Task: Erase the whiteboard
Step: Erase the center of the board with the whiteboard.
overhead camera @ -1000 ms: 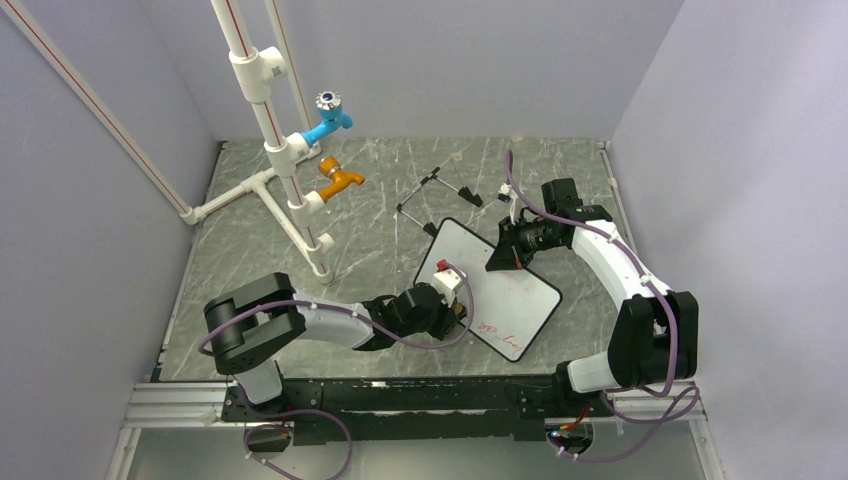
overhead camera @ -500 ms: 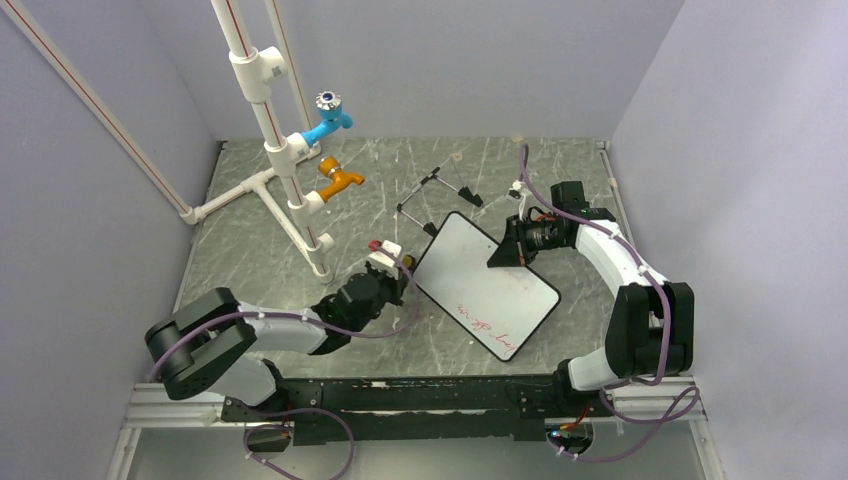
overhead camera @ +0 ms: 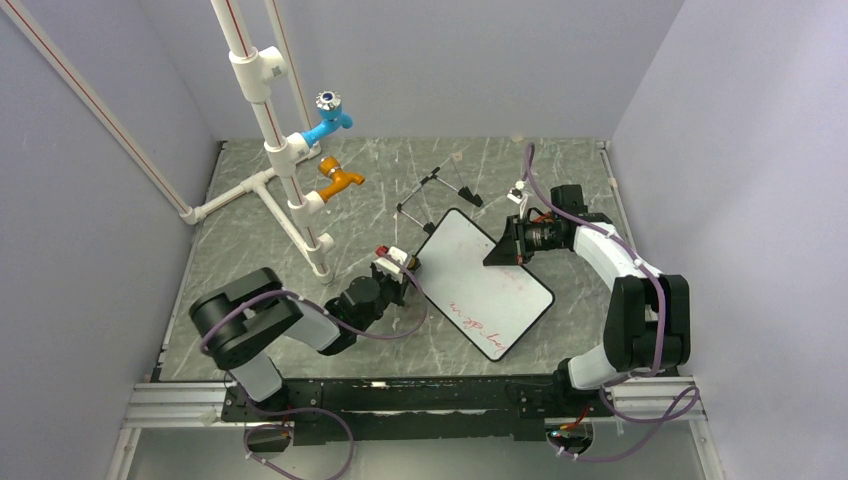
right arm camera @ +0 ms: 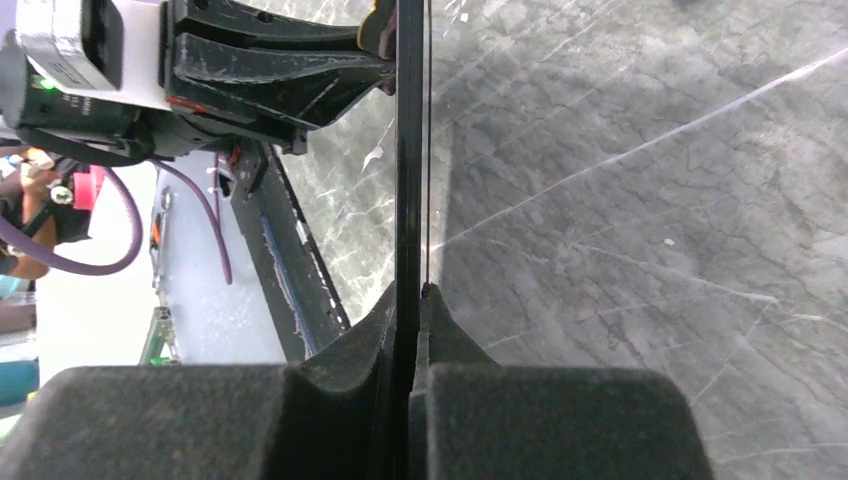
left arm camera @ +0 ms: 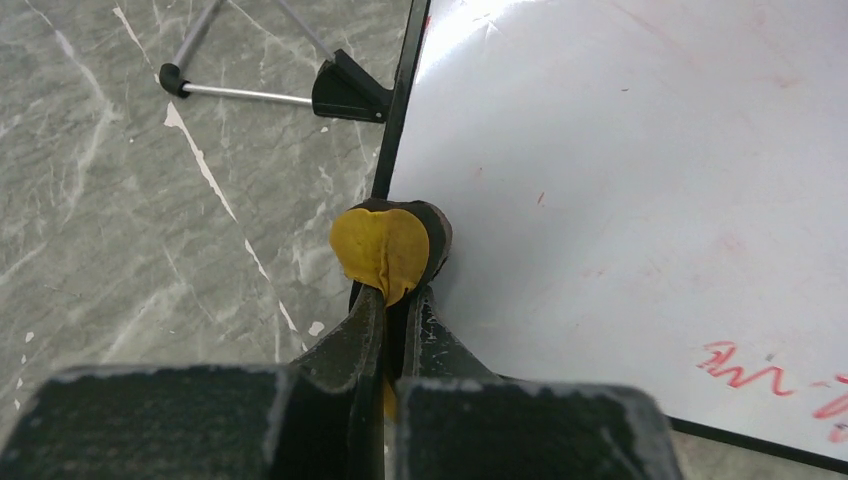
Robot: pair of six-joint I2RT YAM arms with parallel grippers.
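Pinching a small yellow eraser [left arm camera: 385,250] between jaws closed almost fully, the left gripper [left arm camera: 395,300] presses it against the thin black frame [left arm camera: 400,120] on one short side of the whiteboard [left arm camera: 620,180]. The right gripper [right arm camera: 410,300] clamps the adjoining long rim, its fingers nearly together with only the slim board edge between them. The board sits mid-table, angled between the two arms. Its face is glossy white with rounded corners, and red writing [left arm camera: 760,375] lies near its lower end. The eraser looks soft and squashed, with a dark backing. The table [overhead camera: 560,180] is grey with a marble pattern and pale scratches. Thin wire legs [overhead camera: 435,195] with black caps lie beyond the board. The right wrist view shows the board only edge-on, and the writing is out of sight there. The board does not lie flat.
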